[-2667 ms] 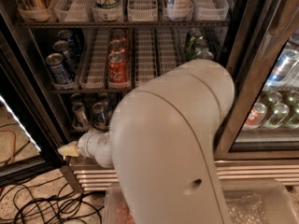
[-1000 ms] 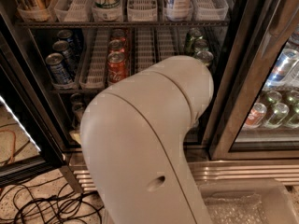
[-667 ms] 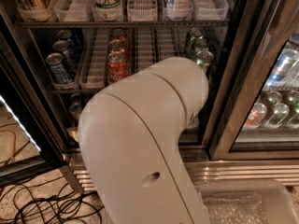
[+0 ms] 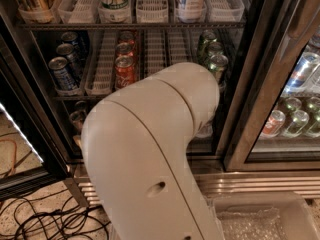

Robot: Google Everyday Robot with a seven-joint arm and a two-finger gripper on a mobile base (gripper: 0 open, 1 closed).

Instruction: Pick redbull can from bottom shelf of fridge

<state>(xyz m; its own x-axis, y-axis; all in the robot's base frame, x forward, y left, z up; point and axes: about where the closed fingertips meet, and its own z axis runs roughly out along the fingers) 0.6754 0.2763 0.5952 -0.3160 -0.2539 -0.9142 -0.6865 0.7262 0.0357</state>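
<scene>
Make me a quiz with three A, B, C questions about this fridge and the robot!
1. Where are the red cans?
A. top rack
B. middle rack, between the blue cans and green cans
C. on the floor

2. What colour is the robot arm?
A. black
B. cream
C. red

3. The gripper is:
A. hidden behind the arm, which reaches low into the fridge
B. above the arm, holding a bottle
C. lying on the cables

Answers:
1 B, the red row stands between the blue and green rows.
2 B, its whole shell is cream.
3 A, the arm blocks it from view.
</scene>
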